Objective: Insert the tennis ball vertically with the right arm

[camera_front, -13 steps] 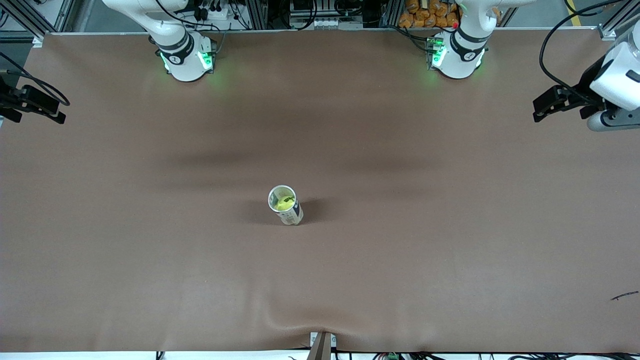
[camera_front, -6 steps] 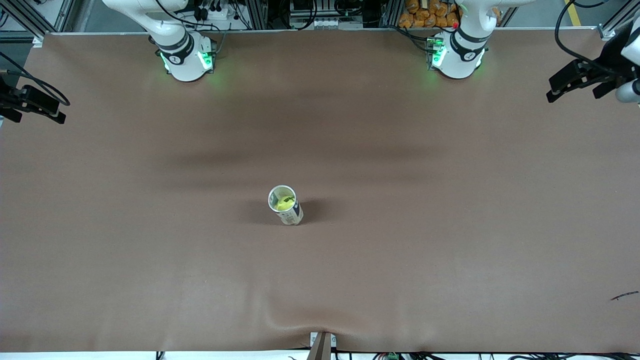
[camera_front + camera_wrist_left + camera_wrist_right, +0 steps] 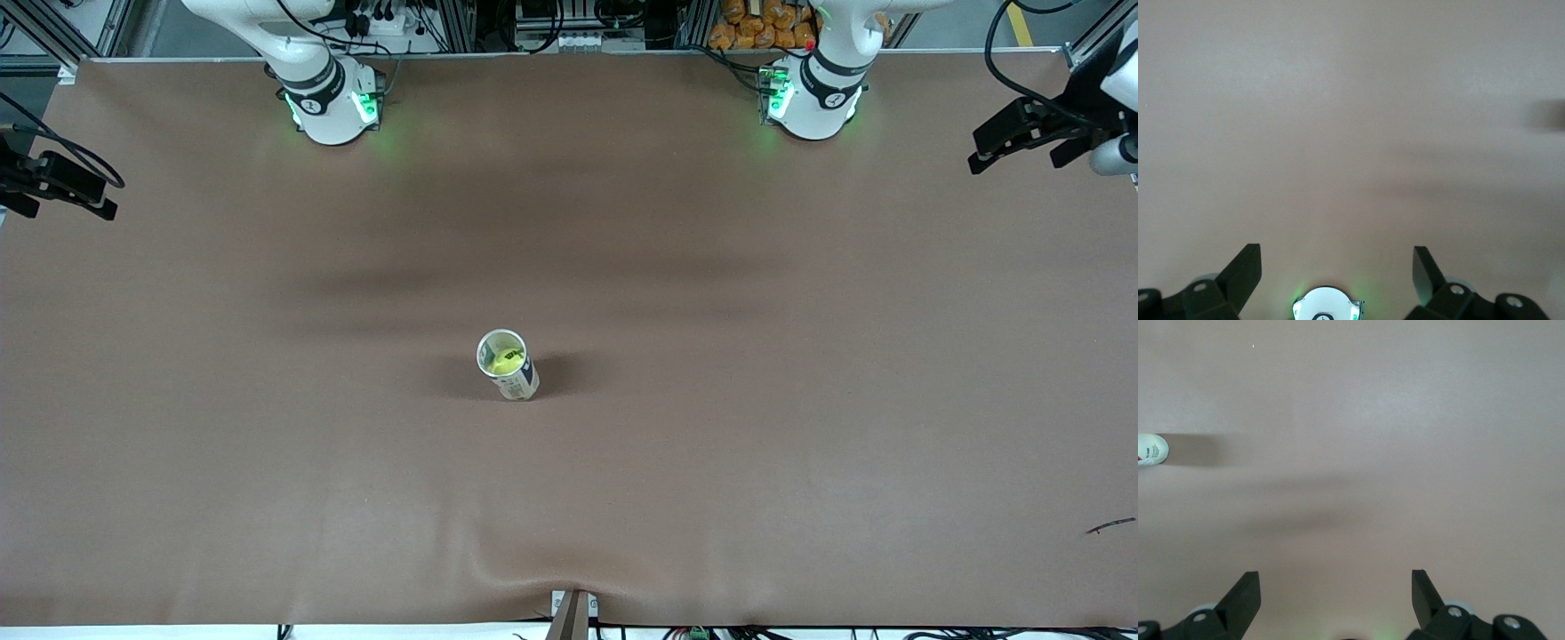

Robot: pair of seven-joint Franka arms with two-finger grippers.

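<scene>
A white can [image 3: 517, 382] stands upright in the middle of the brown table [image 3: 267, 400], and a yellow tennis ball [image 3: 505, 359] lies inside its open top. The can also shows at the edge of the right wrist view [image 3: 1151, 449]. My right gripper [image 3: 105, 197] hangs open and empty over the table edge at the right arm's end, well away from the can. In its wrist view the right gripper [image 3: 1335, 577] has only bare cloth between its jaws. My left gripper [image 3: 1013, 164] is open and empty over the left arm's end; under the left gripper [image 3: 1337, 257] is cloth.
The two arm bases [image 3: 333, 107] [image 3: 813, 102] glow green along the table's edge farthest from the front camera; the left base [image 3: 1327, 305] also shows in its wrist view. The cloth bulges by a clamp [image 3: 572, 613] at the edge nearest the front camera. A small dark scrap [image 3: 1111, 526] lies toward the left arm's end.
The left arm's gripper has swung away from the table's middle, toward its own end and the base side. The right arm, the can and the ball have not moved.
</scene>
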